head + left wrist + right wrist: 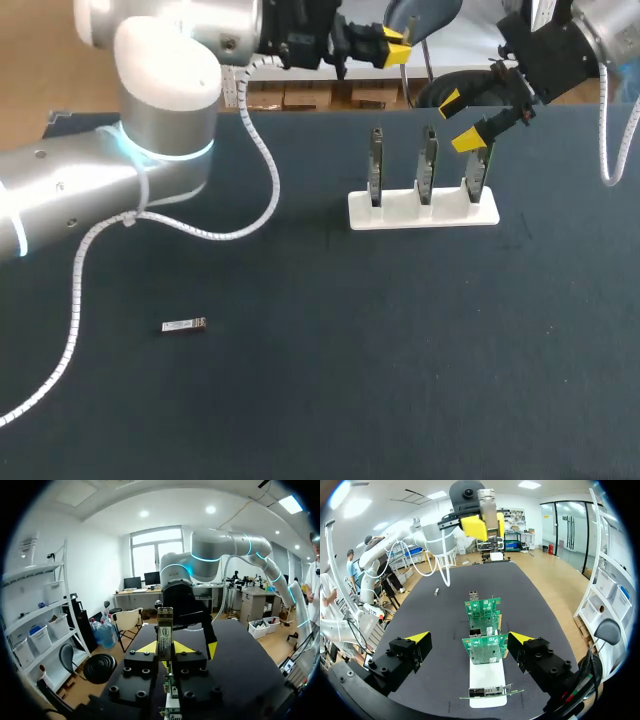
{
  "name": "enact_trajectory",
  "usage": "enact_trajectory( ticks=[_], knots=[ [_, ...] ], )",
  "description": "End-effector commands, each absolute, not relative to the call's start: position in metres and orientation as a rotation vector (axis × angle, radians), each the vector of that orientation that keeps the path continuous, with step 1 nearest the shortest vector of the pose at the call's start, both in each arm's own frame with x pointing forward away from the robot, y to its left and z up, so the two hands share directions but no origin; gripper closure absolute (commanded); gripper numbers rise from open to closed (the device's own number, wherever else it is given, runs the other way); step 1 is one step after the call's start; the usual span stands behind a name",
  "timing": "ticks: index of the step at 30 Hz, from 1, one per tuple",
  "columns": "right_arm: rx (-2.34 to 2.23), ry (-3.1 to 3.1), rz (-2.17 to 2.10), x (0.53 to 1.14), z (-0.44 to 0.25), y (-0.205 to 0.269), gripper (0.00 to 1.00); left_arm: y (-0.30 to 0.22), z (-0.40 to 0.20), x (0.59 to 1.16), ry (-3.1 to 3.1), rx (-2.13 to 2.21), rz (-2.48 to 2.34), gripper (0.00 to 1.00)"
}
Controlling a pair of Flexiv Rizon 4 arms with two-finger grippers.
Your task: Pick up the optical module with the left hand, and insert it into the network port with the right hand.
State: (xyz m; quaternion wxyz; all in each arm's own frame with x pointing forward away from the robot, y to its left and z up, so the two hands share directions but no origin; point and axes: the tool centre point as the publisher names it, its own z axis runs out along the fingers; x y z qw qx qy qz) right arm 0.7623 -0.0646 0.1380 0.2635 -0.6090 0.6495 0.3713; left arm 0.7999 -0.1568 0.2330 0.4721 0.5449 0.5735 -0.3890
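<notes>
My left gripper [165, 649] is shut on a slim metal optical module [165, 630] that stands upright between its yellow tips. In the head view this gripper [395, 47] is high over the table's far edge, beyond the left part of the rack. The right wrist view shows the held module [488, 507] far ahead and above. My right gripper [458, 120] hangs open and empty over the rack's right end. Three green network cards [485, 650] stand upright in a white rack [400, 215], under and between the right gripper's [470, 640] spread fingers.
A second optical module [184, 325] lies flat on the dark mat at the front left, also seen as the small loose module [436, 592] far ahead of the right gripper. My left arm's white cable [250, 215] loops over the table's left part.
</notes>
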Motion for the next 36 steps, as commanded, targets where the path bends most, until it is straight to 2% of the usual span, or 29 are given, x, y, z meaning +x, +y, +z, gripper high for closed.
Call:
enact_trajectory(
  ticks=[1,36],
  knots=[
    [-1.643,1.757,0.999,0.76,0.138,-0.065,0.0,-0.168,0.225,0.797,1.33,1.269,-1.015,1.0],
    [-1.643,1.757,0.999,0.76,0.138,-0.065,0.0,-0.202,0.177,0.778,1.341,1.285,-1.189,1.0]
  ],
)
